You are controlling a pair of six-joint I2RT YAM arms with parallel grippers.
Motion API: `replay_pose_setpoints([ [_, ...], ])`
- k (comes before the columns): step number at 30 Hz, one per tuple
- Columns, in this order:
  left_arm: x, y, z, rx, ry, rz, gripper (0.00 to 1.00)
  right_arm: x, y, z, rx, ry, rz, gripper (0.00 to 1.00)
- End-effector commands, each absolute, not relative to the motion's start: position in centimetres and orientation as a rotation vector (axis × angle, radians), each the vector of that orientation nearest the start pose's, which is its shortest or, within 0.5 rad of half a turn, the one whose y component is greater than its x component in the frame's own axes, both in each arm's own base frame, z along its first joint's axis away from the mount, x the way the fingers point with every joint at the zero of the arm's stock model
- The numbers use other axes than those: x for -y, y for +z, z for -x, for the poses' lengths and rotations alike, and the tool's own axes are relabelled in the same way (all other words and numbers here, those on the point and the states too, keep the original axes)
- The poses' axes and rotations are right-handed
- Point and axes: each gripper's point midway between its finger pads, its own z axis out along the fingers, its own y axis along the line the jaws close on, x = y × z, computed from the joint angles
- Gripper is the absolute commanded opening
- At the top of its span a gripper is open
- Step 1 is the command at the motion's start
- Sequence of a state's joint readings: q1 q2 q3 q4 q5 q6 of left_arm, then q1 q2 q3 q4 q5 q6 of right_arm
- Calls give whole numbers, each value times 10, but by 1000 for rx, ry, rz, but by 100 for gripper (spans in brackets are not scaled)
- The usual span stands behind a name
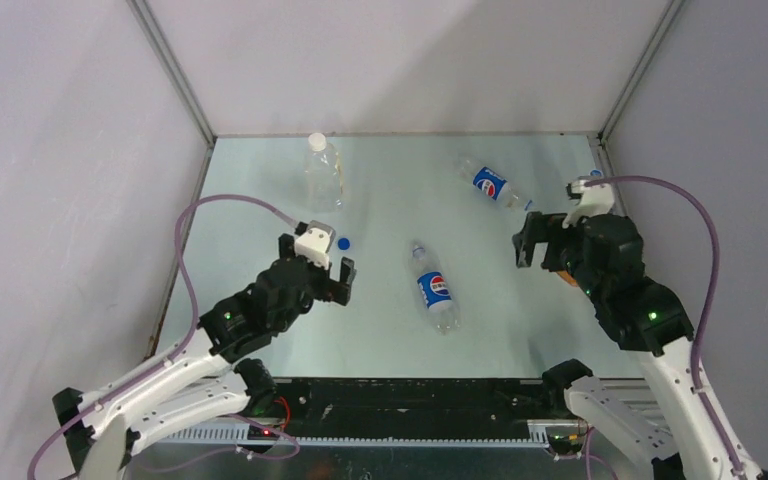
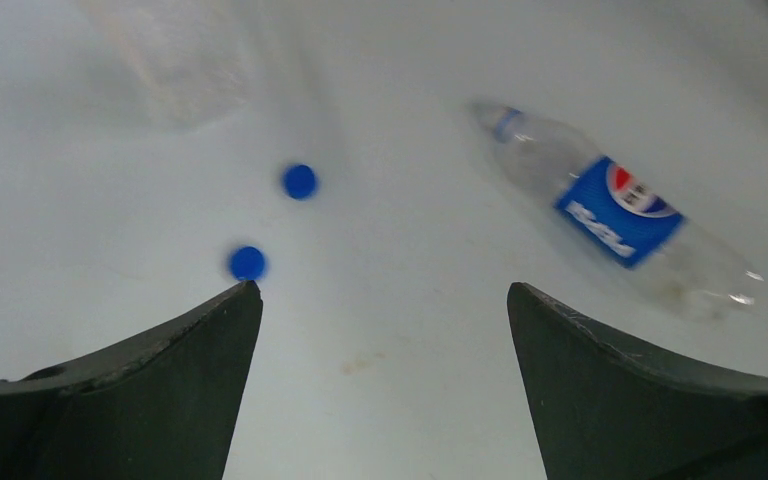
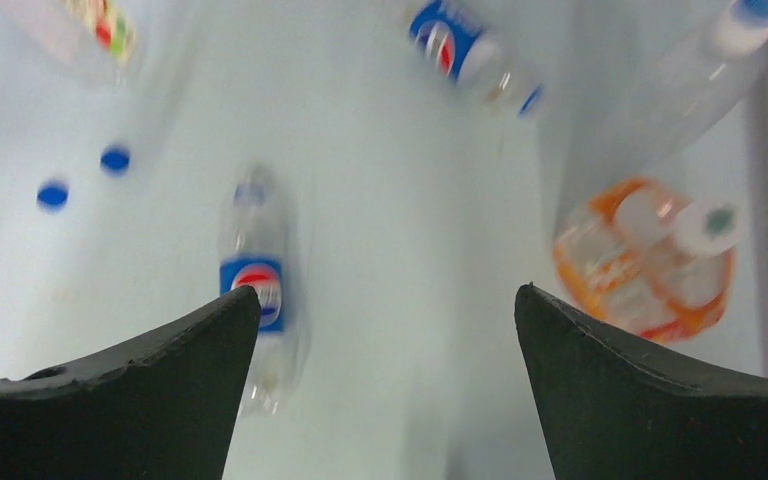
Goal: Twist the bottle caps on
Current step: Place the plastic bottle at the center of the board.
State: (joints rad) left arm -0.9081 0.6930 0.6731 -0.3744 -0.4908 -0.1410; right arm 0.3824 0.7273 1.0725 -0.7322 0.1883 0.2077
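Fetching a cap seems the step in hand. The left hand and right hand are both released and empty. Next, the left hand likely needs to centre over the nearer blue cap, centre-left of its view.

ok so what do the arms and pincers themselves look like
The left arm and right arm are white near the base and black from the elbow up, each with a small green light. A white camera block sits on each wrist, with a purplish cable looping back from it. The left pincer and right pincer have black, wedge-shaped fingers tapering toward the tips.
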Motion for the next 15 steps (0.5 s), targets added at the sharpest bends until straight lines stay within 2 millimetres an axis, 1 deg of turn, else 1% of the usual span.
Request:
replay_pose_setpoints([
  [1, 192, 187, -187, -2144, -520, -318, 100, -78, 248, -190, -2266, 238, 71, 99],
  [3, 198, 179, -184, -2200, -559, -248, 100, -81, 244, -183, -2306, 255, 101, 99],
  [5, 203, 172, -180, -2243, -590, -230, 100, -91, 244, -178, -2312, 317, 183, 99],
  [6, 205, 170, -177, -2254, -604, -238, 100, -103, 245, -177, -2302, 387, 232, 99],
  [7, 208, 165, -174, -2267, -620, -250, 100, -108, 246, -176, -2286, 416, 284, 99],
  [8, 209, 164, -173, -2273, -631, -258, 100, -118, 247, -176, -2266, 479, 328, 99],
  [10, 210, 166, -173, -2265, -640, -246, 100, -128, 246, -176, -2229, 534, 391, 99],
  [11, 206, 169, -179, -2254, -616, -193, 100, -132, 249, -180, -2183, 551, 415, 99],
  [12, 200, 170, -185, -2247, -582, -147, 100, -136, 241, -179, -2189, 573, 427, 99],
  [13, 194, 169, -192, -2256, -570, -79, 100, -139, 243, -182, -2174, 587, 414, 99],
  [14, 193, 167, -194, -2268, -578, -48, 100, -140, 241, -183, -2180, 593, 410, 99],
  [15, 183, 162, -206, -2283, -556, 44, 100, -141, 238, -186, -2189, 593, 401, 99],
])
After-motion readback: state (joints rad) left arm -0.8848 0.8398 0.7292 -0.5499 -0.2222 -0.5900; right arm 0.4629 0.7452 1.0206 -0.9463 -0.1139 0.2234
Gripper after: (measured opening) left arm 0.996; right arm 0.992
